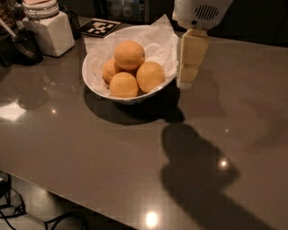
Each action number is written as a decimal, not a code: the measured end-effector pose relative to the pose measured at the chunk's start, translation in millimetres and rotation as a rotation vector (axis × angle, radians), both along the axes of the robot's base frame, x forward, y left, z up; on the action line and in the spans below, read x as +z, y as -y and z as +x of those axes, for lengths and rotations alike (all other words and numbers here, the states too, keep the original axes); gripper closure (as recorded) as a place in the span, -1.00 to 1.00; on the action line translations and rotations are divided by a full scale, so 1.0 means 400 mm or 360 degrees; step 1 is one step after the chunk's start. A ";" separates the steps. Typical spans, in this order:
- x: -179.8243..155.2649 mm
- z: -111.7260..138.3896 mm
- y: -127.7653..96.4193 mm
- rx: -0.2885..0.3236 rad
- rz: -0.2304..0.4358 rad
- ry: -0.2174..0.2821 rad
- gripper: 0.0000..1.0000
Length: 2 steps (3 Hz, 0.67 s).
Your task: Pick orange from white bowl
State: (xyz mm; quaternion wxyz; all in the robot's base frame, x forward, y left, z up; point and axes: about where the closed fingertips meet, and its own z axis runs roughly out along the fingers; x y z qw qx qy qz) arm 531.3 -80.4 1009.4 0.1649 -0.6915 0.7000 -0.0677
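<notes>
The white bowl (91,82) stands on the grey countertop at the upper middle, lined with crumpled white paper (157,38). Several oranges lie in it: one on top (129,55), one at the front (123,85), one at the right (150,76), and one partly hidden at the left (109,70). My gripper (185,82) hangs down from its white wrist housing (201,12) just right of the bowl's right rim, its tip well above the countertop. It holds nothing that I can see.
A white squarish canister with a ribbed lid (50,32) stands at the back left, with a dark jug (26,44) beside it. A black-and-white marker tag (100,27) lies behind the bowl. The counter's front edge runs diagonally at lower left, with cables (13,209) on the floor.
</notes>
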 end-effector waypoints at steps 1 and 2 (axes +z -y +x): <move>0.003 0.051 -0.046 0.0001 -0.0030 0.0009 -1.00; 0.000 0.146 -0.113 0.0016 -0.0084 0.0011 -1.00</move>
